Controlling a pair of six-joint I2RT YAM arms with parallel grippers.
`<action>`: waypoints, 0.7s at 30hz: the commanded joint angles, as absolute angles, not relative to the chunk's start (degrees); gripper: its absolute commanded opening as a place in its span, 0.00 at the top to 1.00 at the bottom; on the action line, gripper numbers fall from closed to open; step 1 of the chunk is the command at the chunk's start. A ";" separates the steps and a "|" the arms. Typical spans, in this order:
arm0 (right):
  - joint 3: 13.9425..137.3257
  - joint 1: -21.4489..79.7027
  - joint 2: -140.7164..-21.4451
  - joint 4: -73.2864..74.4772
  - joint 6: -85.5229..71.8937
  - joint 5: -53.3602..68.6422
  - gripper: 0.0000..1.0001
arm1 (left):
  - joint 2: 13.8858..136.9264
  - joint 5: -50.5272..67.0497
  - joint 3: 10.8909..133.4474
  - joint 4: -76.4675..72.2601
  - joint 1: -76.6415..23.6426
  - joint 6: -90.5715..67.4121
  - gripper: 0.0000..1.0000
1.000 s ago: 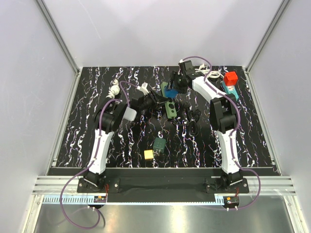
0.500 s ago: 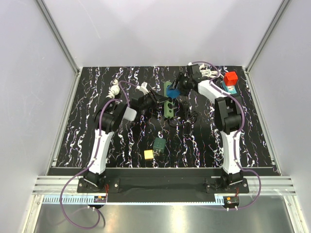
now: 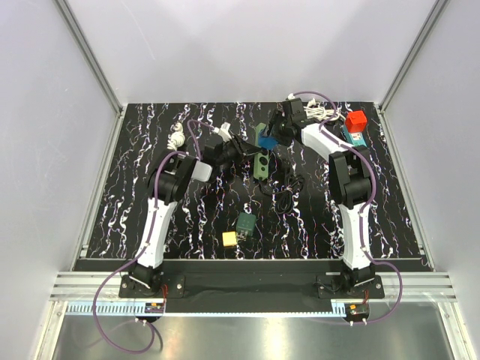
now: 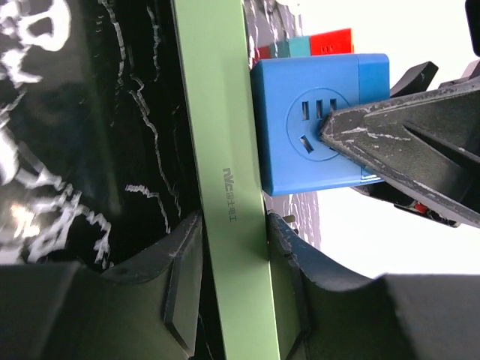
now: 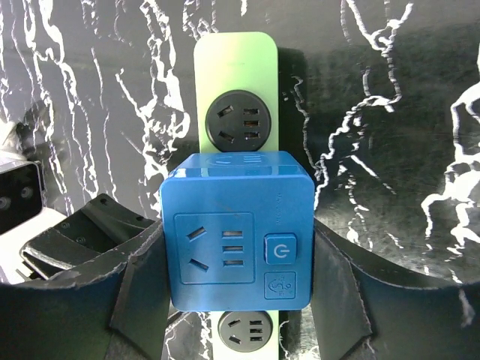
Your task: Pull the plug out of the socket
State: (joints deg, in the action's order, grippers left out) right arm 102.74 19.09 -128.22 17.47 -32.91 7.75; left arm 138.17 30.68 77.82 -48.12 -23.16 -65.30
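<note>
The socket is a green power strip [image 3: 262,166] lying mid-table toward the back. The plug is a blue cube adapter [image 3: 266,139] on its far part. My left gripper [image 3: 238,148] is shut on the strip's middle, and in the left wrist view its jaws squeeze the strip [image 4: 225,187] from both sides. My right gripper [image 3: 271,136] is shut on the blue plug [image 5: 236,240], with a finger [image 5: 345,300] on each side. The plug [image 4: 315,127] sits flush against the strip's face. Round outlets show on the strip [image 5: 234,60] above and below it.
A black cable [image 3: 289,184] coils just right of the strip. A dark green block [image 3: 245,223] and a yellow cube [image 3: 228,238] lie nearer the front. A red block [image 3: 355,121] and white cord [image 3: 322,112] sit at the back right, a white plug [image 3: 177,139] at the back left.
The right wrist swung a little to the right and the left gripper edged toward the back. The strip shifted slightly with them; the blue plug stays against it.
</note>
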 commanded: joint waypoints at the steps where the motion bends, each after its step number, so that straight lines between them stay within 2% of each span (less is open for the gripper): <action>1: 105.38 21.00 -124.71 16.52 -32.52 9.67 1.00 | 140.02 34.90 79.37 -47.38 -24.61 -63.11 0.89; 2: 105.64 20.92 -124.80 16.44 -32.78 10.36 1.00 | 139.49 34.11 78.84 -46.85 -24.52 -62.41 0.74; 5: 106.52 20.92 -124.81 16.52 -33.66 11.25 1.00 | 138.25 32.26 78.75 -44.30 -25.05 -59.86 0.59; 12: 107.75 20.92 -125.59 16.61 -34.89 11.69 1.00 | 137.64 32.70 79.01 -43.24 -25.58 -58.01 0.41; 17: 109.33 20.83 -126.04 16.61 -35.86 11.95 1.00 | 137.20 31.90 79.19 -41.57 -25.93 -57.04 0.37; 21: 112.23 20.57 -126.91 16.87 -37.00 12.30 1.00 | 137.46 31.64 79.45 -41.14 -25.93 -57.30 0.43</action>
